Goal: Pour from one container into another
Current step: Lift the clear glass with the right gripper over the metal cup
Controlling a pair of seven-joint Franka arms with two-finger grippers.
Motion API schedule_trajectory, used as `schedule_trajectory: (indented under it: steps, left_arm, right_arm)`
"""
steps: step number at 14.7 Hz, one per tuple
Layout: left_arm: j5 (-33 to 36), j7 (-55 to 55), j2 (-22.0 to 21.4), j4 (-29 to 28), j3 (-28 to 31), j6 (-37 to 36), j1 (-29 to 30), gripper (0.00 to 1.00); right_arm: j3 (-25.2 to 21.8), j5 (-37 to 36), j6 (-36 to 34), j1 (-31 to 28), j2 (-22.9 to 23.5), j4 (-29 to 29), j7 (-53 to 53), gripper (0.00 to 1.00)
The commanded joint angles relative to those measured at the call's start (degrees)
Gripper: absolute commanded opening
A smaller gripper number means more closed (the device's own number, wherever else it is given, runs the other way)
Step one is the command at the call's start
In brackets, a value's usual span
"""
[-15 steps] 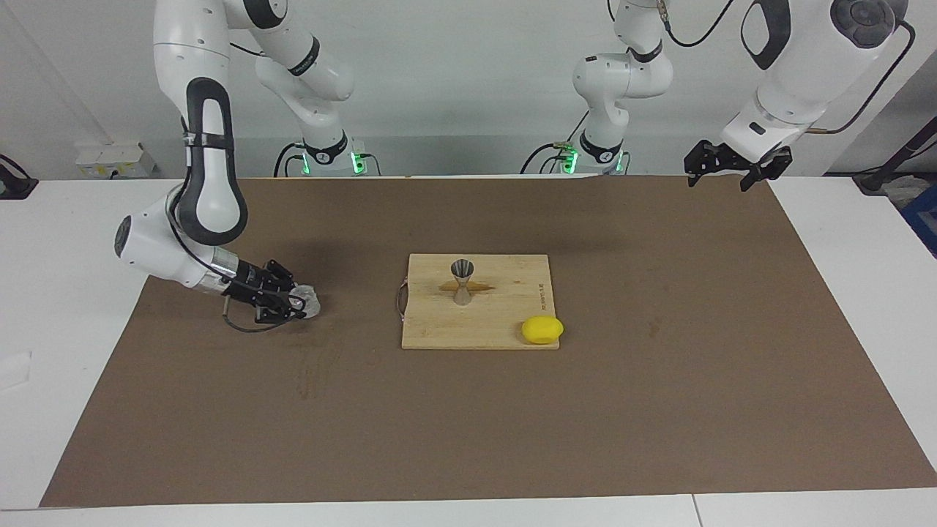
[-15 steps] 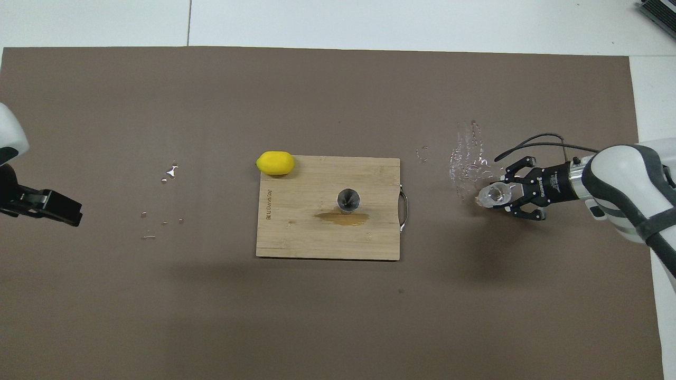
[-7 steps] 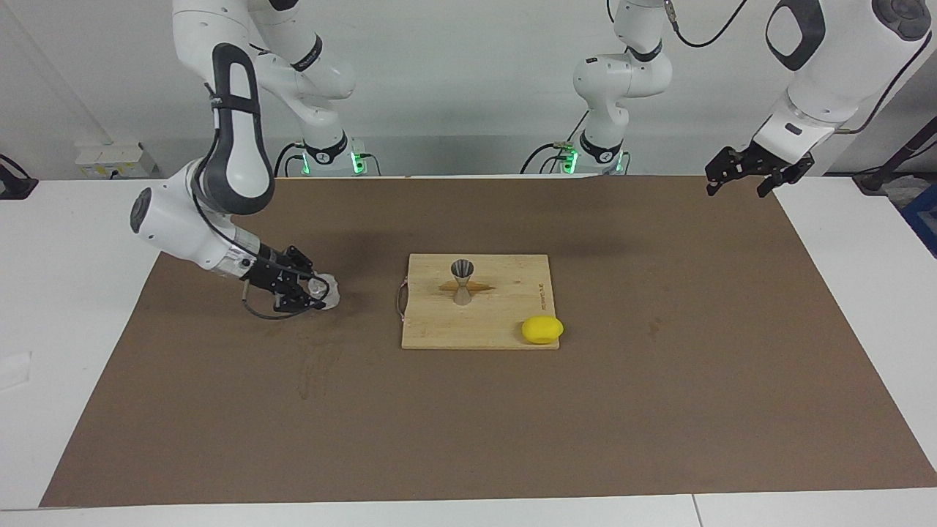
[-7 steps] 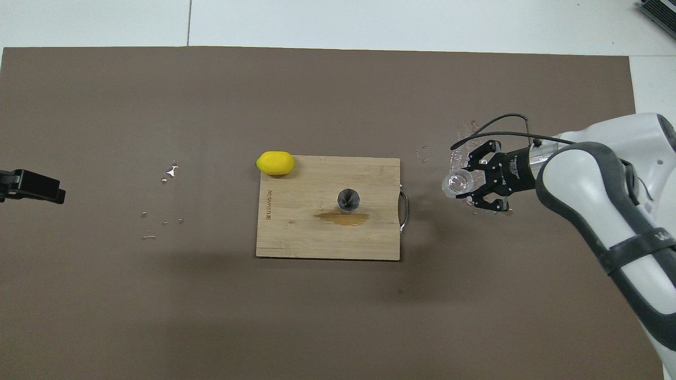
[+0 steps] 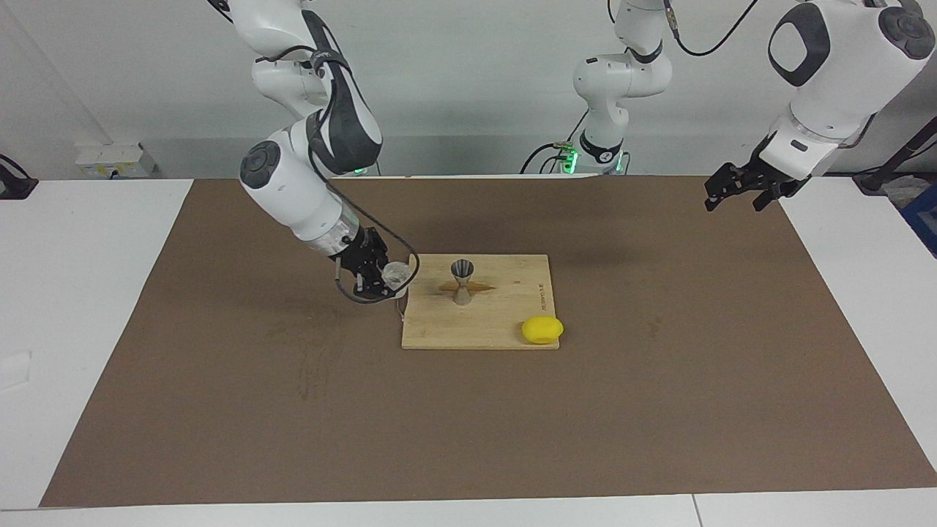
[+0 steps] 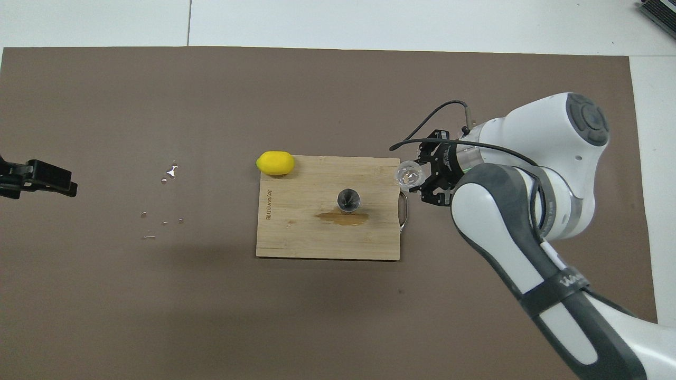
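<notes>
The clear glass tumbler (image 5: 396,275) is held in my right gripper (image 5: 386,282), shut on it, in the air over the cutting board's handle edge toward the right arm's end. In the overhead view the tumbler (image 6: 409,174) shows its open mouth, with the right gripper (image 6: 418,177) around it. The metal jigger (image 5: 462,280) stands upright in the middle of the wooden cutting board (image 5: 505,322), a short way from the glass; it also shows in the overhead view (image 6: 348,200). My left gripper (image 5: 745,193) waits, open and empty, in the air over the middle of the mat's side edge at the left arm's end.
A yellow lemon (image 5: 542,329) lies on the board's corner farthest from the robots, toward the left arm's end. A brown wet patch (image 6: 342,218) lies on the board (image 6: 317,240) beside the jigger. Water drops (image 6: 169,171) lie on the brown mat.
My right gripper has lifted the tumbler off the mat and carried it toward the cutting board, up to its handle edge. The left gripper has shifted slightly.
</notes>
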Motion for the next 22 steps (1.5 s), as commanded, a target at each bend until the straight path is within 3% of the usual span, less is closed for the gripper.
schedule_trajectory:
  steps: [1, 3, 8, 22]
  left_arm:
    - [-0.5, -1.9, 0.1, 0.9, 0.1, -0.9, 0.2, 1.00]
    - [-0.4, -1.6, 0.1, 0.9, 0.2, -0.9, 0.4, 1.00]
    - [-0.4, -1.0, 0.0, 0.5, 0.2, -0.9, 0.2, 1.00]
    - [-0.4, -1.2, -0.3, 0.5, 0.2, -0.6, 0.2, 1.00]
  right_arm:
    - [-0.2, -6.1, 0.2, 3.6, 2.0, 3.9, 6.1, 0.04]
    - [-0.1, -12.5, 0.0, 6.1, 2.8, 6.5, 10.8, 0.04]
    - [-0.1, -19.8, -0.8, 10.5, 2.8, 6.8, 11.6, 0.04]
    - [-0.1, -34.7, -4.3, 16.5, 2.0, 6.3, 11.6, 0.04]
